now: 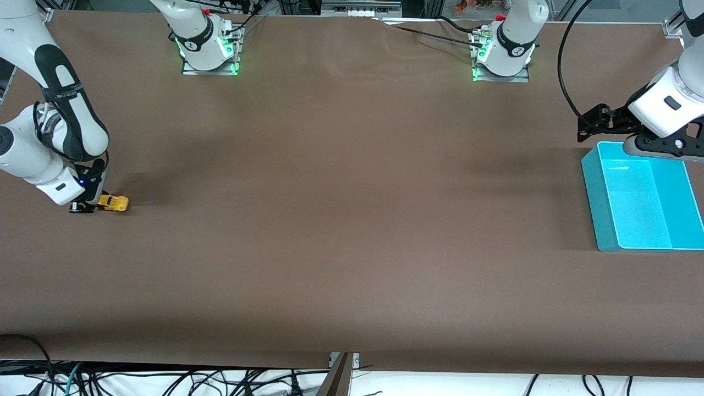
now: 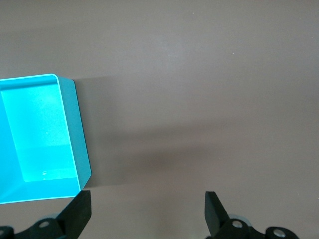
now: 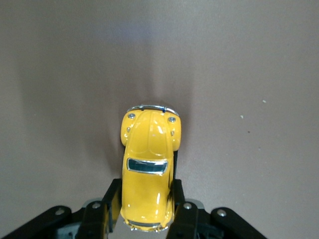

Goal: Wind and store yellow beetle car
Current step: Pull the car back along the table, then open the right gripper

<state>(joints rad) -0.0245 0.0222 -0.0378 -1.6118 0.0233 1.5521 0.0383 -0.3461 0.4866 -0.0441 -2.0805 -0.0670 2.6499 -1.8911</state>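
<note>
Narrowly clamped at its rear by the right gripper (image 3: 144, 209), the yellow beetle car (image 3: 148, 167) could twist free on the desk (image 1: 341, 220) during winding; the left gripper (image 2: 149, 211) waits wide open, empty, beside the teal bin (image 1: 599, 209).

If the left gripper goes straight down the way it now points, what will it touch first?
Probably the bare table. The left gripper, open, points at brown surface just beside the teal bin; one finger hangs close to the bin's corner and might clip it, depth being unclear.

bench (image 1: 352, 247): brown matte cover, evenly lit | floor: white, loose black cables (image 1: 247, 382) under the camera-side edge | metal framing along the top edge
</note>
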